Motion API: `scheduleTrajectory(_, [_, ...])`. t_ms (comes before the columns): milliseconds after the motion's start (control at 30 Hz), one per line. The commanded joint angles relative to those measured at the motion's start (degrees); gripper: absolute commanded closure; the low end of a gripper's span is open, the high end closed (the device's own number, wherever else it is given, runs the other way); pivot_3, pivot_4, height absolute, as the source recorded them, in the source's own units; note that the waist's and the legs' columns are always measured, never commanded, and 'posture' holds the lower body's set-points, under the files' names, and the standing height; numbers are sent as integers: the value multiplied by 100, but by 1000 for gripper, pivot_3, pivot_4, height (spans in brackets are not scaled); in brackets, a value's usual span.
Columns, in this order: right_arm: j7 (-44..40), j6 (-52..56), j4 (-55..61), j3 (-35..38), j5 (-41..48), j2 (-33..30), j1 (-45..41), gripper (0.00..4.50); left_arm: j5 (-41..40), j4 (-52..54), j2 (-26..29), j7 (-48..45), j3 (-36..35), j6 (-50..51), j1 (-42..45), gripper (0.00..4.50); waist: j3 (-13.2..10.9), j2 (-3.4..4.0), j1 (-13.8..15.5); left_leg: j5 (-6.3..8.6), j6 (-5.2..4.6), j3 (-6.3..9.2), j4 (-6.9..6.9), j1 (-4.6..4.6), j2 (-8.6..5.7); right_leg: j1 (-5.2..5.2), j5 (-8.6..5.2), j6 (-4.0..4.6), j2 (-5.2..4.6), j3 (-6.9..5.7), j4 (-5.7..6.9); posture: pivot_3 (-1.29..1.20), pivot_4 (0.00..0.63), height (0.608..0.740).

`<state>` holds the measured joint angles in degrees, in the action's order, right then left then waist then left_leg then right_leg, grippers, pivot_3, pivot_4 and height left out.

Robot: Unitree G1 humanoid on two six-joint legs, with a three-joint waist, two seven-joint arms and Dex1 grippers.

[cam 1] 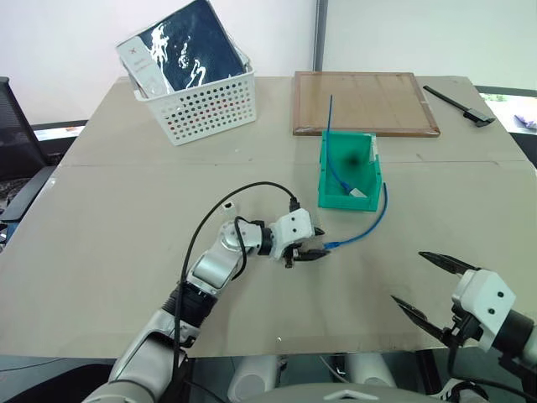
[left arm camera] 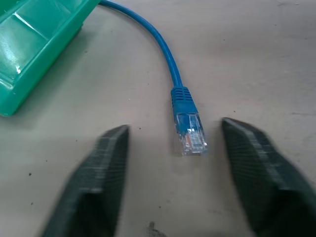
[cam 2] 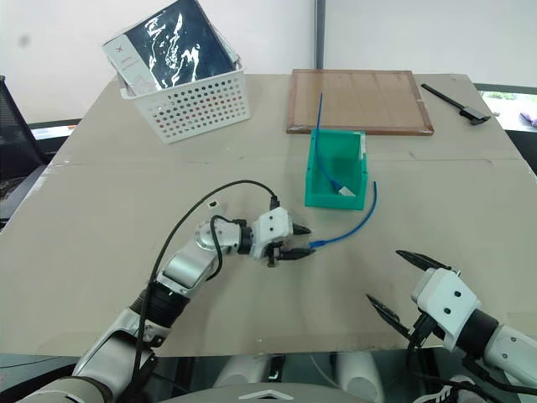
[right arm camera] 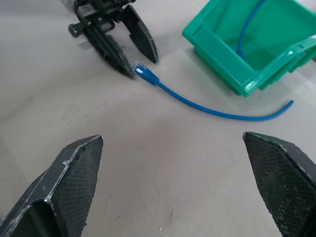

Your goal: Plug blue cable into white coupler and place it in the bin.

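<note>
The right gripper (cam 1: pixel 430 281) hovers nearest, fingers spread wide, holding nothing. Further in, the left gripper (cam 1: pixel 312 249) sits low over the table (cam 1: pixel 126 252) with its fingers (left arm camera: pixel 98 168) apart on either side of the blue cable (cam 1: pixel 369 228)'s clear plug (left arm camera: pixel 191 136), not clamped on it. Beyond, the cable ends beside the green bin (cam 1: pixel 334 198), in which a small white coupler (cam 1: pixel 357 192) lies. Farthest, a white basket (cam 1: pixel 210 105) holds a dark packet (cam 1: pixel 191 42).

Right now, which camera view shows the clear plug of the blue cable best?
The left wrist view: the clear plug lies on the table between the left gripper fingers, untouched, its contacts visible. In the right wrist view the plug is small beside those fingers. In both eye views it is only a tiny tip.
</note>
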<state>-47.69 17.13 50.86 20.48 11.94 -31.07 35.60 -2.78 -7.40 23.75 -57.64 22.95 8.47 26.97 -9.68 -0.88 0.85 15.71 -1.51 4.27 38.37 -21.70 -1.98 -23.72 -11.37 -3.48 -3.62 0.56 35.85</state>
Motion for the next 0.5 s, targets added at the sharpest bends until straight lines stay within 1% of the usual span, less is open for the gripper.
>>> scheduleTrajectory(33, [239,35,262,-114,106,103,103,0,15,-41,92,-251,57,-158,-45,4042,1,0,-5,0,0,0,0,0,0,0,0,0,0,0,0,0,150,740])
scheduleTrajectory(100, [459,352,284,-270,314,262,113,0,-126,-20,106,-453,26,-317,-71,4490,1,0,-5,0,0,0,-2,0,1,0,0,1,0,0,0,0,150,740])
scheduleTrajectory(200, [876,1164,290,-492,795,559,133,0,-574,196,99,-908,-105,-534,-132,4490,1,0,-4,0,0,2,-2,-2,2,-1,2,7,-2,-1,0,0,150,740])
scheduleTrajectory(233, [976,1410,310,-591,1028,669,186,0,-812,371,90,-1073,-173,-438,-152,4490,0,0,-3,0,0,2,-2,-3,2,-2,-1,36,-4,-1,-1,0,150,740])
scheduleTrajectory(300, [1160,1818,379,-689,1478,837,239,0,-1080,559,57,-1229,-266,-366,-140,4490,0,1,5,0,0,3,-1,-6,3,-6,-1,42,-6,-1,-1,0,150,740])
scheduleTrajectory(400, [1634,2321,436,-713,2148,1187,188,0,-1263,580,-89,-1277,-410,-581,5,4490,0,1,3,0,0,5,0,-8,2,-7,-2,42,-10,-3,-1,0,150,740])
scheduleTrajectory(500, [2040,2559,529,-690,2835,1460,14,0,-1302,516,-274,-1201,-539,-918,124,4490,0,1,0,0,0,6,0,-7,2,-6,-13,23,-8,-5,-1,0,150,740])
